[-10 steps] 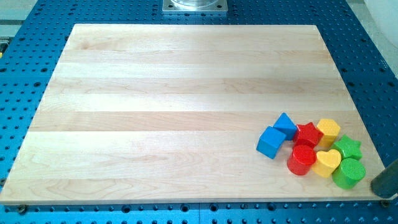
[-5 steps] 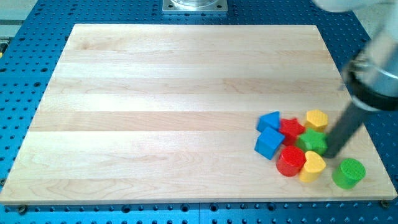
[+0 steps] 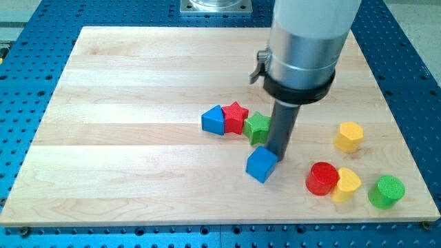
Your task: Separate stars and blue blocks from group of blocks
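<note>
My tip stands near the board's middle right, touching the upper right of a blue cube and just right of a green star. A red star and a blue triangular block sit in a row to the left of the green star. Off to the right lie a yellow hexagon, a red cylinder, a yellow heart and a green cylinder.
The wooden board lies on a blue perforated table. The arm's wide grey body hangs over the board's upper right. A metal base plate is at the view's top.
My tip has swept left from the board's right edge, pushing both stars and both blue blocks toward the middle. The yellow hexagon, red cylinder, yellow heart and green cylinder stayed at the right.
</note>
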{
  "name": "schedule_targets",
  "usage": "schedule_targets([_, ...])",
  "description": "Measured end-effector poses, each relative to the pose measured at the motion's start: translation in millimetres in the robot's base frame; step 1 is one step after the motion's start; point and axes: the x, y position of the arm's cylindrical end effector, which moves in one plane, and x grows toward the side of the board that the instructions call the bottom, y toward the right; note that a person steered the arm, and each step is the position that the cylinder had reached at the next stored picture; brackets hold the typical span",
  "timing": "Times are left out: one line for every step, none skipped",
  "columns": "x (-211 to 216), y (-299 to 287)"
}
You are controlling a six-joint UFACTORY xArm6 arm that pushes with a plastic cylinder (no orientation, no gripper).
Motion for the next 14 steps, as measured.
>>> schedule_targets([-38, -22])
schedule_targets([-93, -22])
schedule_targets([-89, -51])
schedule_targets([-51, -99])
schedule_targets([10, -122])
schedule_targets([-1, -88])
schedule_targets([-28, 18])
schedule_targets([14, 60])
schedule_targets([58, -2])
schedule_targets([52, -63])
schedule_targets([64, -7])
schedule_targets([40, 29])
schedule_targets([38, -53])
schedule_targets([59, -60])
